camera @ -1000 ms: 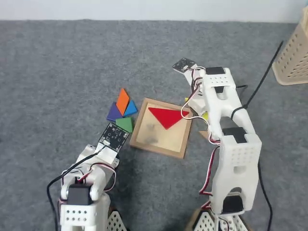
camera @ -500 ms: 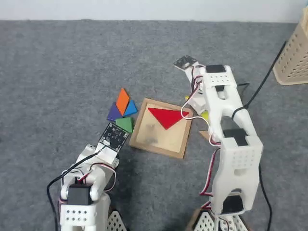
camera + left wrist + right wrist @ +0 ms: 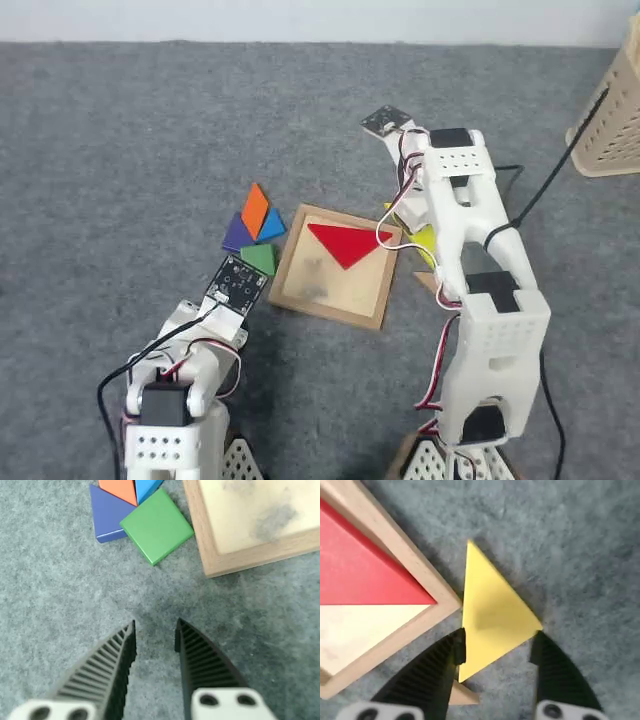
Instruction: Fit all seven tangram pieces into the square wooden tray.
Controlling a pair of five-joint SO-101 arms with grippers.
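Square wooden tray point(image 3: 330, 314) mid-carpet, 1 red triangle point(image 3: 345, 243) inside. 4 pieces clustered off its left corner: orange parallelogram point(image 3: 255, 208), blue triangle point(image 3: 272, 225), purple triangle point(image 3: 235, 235), green square point(image 3: 260, 258). 1 yellow triangle point(image 3: 490, 615) at the right corner, right gripper point(image 3: 497, 640) jaws spread astride it. Left gripper point(image 3: 155, 630) low over carpet near the green square, jaws narrowly apart.

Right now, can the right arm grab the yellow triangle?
Probably yes. The right gripper is open with a finger on each side of the yellow triangle, and nothing lies between. The tray corner sits close beside one finger, though.
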